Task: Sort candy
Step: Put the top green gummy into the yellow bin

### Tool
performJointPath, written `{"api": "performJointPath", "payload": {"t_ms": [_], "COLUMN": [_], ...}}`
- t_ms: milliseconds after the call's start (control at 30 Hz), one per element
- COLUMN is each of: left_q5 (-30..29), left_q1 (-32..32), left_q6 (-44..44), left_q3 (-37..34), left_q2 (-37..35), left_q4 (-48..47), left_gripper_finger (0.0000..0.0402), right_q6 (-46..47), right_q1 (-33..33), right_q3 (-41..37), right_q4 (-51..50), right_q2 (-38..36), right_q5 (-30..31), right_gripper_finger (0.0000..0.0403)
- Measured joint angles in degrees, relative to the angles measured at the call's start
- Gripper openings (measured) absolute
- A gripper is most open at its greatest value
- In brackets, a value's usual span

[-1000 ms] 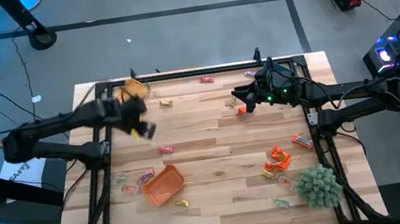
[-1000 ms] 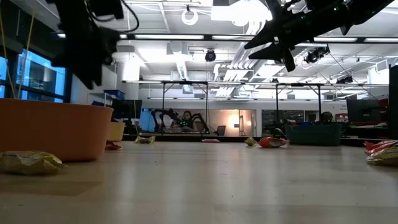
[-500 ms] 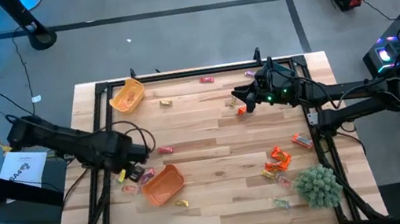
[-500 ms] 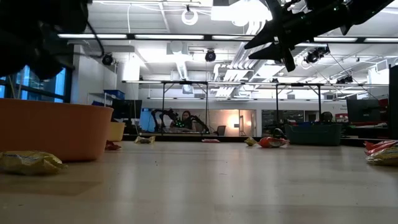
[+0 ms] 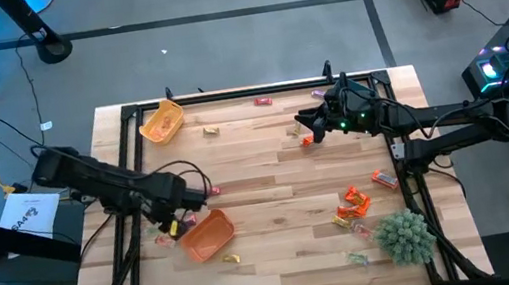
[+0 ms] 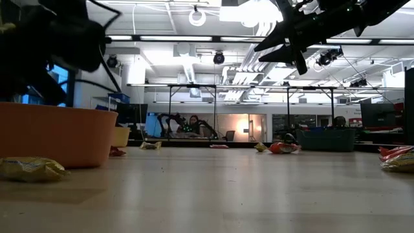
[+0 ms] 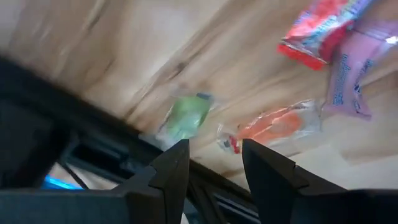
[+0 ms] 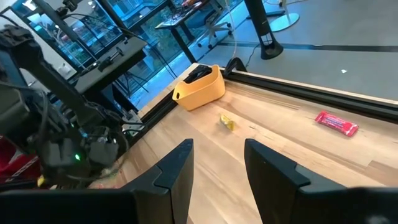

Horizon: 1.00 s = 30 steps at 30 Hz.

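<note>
Small wrapped candy lies scattered over the wooden table. My left gripper (image 5: 178, 224) is open, low over a cluster at the left side, beside the orange tray (image 5: 209, 235). In the left wrist view it (image 7: 214, 158) points at a green candy (image 7: 186, 118) and an orange candy (image 7: 273, 124), with a red one (image 7: 317, 28) and a pink one (image 7: 348, 68) beyond; nothing is between the fingers. My right gripper (image 5: 307, 129) is open, raised over the far right part of the table near an orange candy (image 5: 307, 140).
A yellow tray (image 5: 162, 123) stands at the far left corner, with a yellow candy (image 8: 227, 122) and a red candy (image 8: 336, 122) nearby. An orange and red candy pile (image 5: 353, 204) and a spiky green plant ball (image 5: 403, 236) sit near right. The black frame (image 5: 126, 232) borders the table.
My left gripper has swung from beside the yellow tray at the far left toward the near edge and down to the candies beside the orange tray, then edged a little to the right. The right arm has kept still.
</note>
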Motion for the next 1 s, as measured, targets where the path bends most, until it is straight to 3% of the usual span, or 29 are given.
{"api": "performJointPath", "payload": {"t_ms": [200, 633, 733, 900, 1000], "left_q5": [-1.2, 1.6, 3.3, 2.9, 1.0], "left_q1": [1.2, 2.4, 2.8, 4.2, 5.7], "left_q6": [8.4, 15.6, 18.3, 20.5, 20.4], "left_q3": [-0.3, -4.4, -4.0, -0.8, 2.4], "left_q2": [6.5, 13.7, 14.0, 10.5, 5.9], "left_q4": [-3.2, 4.7, 5.2, 2.2, -2.2], "left_gripper_finger": [0.0143, 0.0139, 0.0116, 0.0018, 0.002], "right_q6": [0.0, -0.2, -0.2, -0.1, -0.2], "right_q1": [0.0, 0.0, 0.0, 0.0, 0.0], "right_q3": [0.0, 0.0, 0.0, 0.0, 0.0], "right_q4": [0.0, 0.0, 0.0, 0.0, 0.0], "right_q2": [0.0, 0.0, 0.0, 0.0, 0.0], "right_q5": [0.0, 0.1, 0.1, 0.2, 0.2], "right_gripper_finger": [0.0138, 0.0138, 0.0138, 0.0138, 0.0138]}}
